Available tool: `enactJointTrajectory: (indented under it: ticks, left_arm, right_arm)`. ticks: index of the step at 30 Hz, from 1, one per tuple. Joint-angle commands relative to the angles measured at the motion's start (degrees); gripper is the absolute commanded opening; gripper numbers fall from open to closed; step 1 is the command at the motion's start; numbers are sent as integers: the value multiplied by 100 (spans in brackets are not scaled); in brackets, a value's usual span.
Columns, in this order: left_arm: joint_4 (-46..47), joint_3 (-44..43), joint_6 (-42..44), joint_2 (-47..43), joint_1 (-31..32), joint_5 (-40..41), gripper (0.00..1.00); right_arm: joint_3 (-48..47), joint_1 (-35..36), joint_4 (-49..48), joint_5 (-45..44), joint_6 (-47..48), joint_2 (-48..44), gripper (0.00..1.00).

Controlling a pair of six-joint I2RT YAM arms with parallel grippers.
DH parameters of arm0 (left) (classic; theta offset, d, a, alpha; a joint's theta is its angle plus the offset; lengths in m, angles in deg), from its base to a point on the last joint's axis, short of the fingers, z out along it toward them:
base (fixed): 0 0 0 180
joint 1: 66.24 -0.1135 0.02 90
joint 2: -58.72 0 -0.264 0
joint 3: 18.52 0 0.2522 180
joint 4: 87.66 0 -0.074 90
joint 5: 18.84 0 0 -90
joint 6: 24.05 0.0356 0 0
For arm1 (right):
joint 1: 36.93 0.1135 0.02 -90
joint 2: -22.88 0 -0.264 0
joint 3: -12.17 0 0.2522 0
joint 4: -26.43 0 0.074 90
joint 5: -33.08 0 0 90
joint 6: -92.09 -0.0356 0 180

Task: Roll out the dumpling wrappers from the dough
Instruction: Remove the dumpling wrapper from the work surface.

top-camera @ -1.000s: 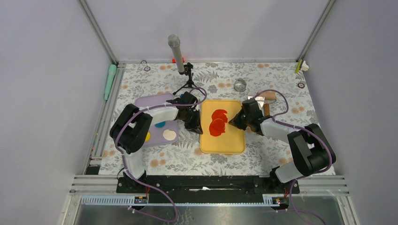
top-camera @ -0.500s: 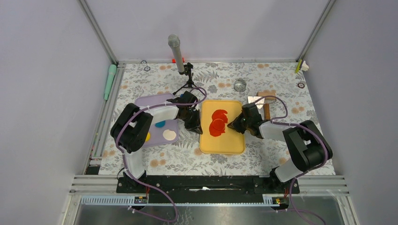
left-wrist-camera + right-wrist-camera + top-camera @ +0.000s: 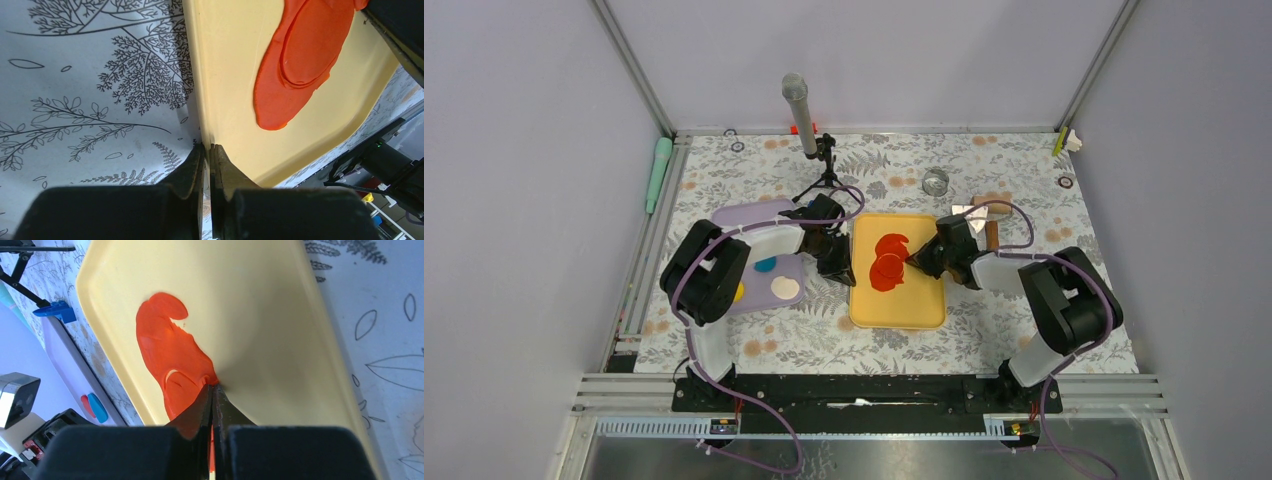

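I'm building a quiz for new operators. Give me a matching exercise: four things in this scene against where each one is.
1. dumpling wrappers
2. cream disc
3. metal ring
4. left gripper

A. on the tablecloth, beyond the yellow tray
B. jaws shut on the yellow tray's rim
C. on the purple tray
D. lying on the yellow tray

Pairs: 1-D, 2-C, 3-A, 4-B

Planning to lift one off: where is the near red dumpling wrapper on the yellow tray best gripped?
The dumpling wrapper lies flat, overlapping another; probably pinch its free right edge, coming low from the yellow tray's right side.
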State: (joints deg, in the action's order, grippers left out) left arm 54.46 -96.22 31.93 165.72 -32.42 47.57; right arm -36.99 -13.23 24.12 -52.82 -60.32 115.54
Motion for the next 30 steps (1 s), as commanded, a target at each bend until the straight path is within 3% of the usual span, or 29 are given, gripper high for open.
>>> enactJointTrajectory:
  ticks: [1,30]
  left_arm:
    - [-97,-33,277,167,34,-68,0]
    - [-188,-108,464,328,265,-352,0]
  right_arm:
    - [-169,37,43,-342,-21,263,0]
    - [-1245,35,-792,169,-135,903,0]
